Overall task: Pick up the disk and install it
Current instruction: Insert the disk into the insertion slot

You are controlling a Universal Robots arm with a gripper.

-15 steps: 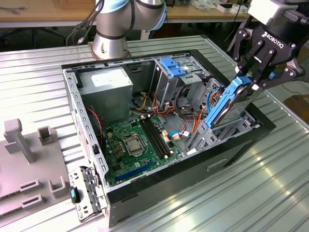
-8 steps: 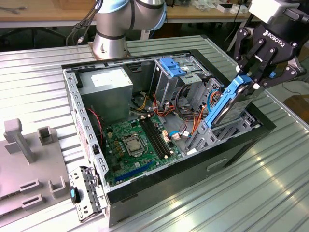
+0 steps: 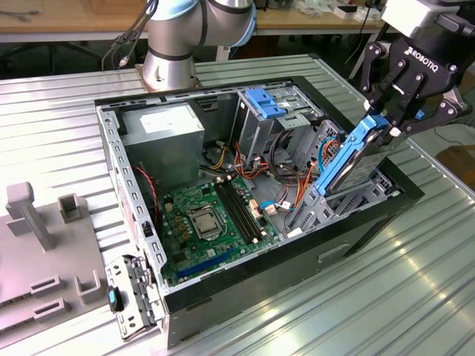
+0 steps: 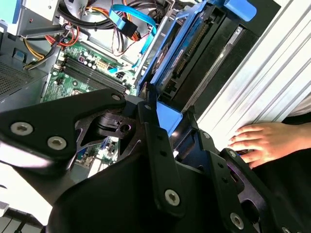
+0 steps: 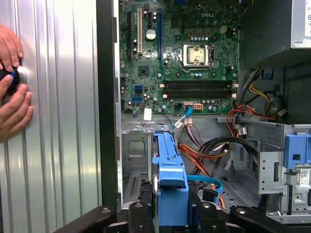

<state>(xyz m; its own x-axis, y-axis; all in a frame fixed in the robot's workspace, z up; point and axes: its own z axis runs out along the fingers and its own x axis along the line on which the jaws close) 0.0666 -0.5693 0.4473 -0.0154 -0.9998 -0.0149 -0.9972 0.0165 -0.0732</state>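
The gripper (image 3: 387, 122) clamps the disk (image 3: 343, 169) by its blue end tab, fingers closed either side. The disk is tilted, lower end inside the case (image 3: 245, 285), by the case edge on the exterior view's right.

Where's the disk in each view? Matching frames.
Exterior view: disk tilted at the exterior view's right, upper end in the jaws.
First wrist view: disk edge-on, running out from the jaws.
Second wrist view: disk reaching out beyond the jaws.
Shared landmark: green motherboard.
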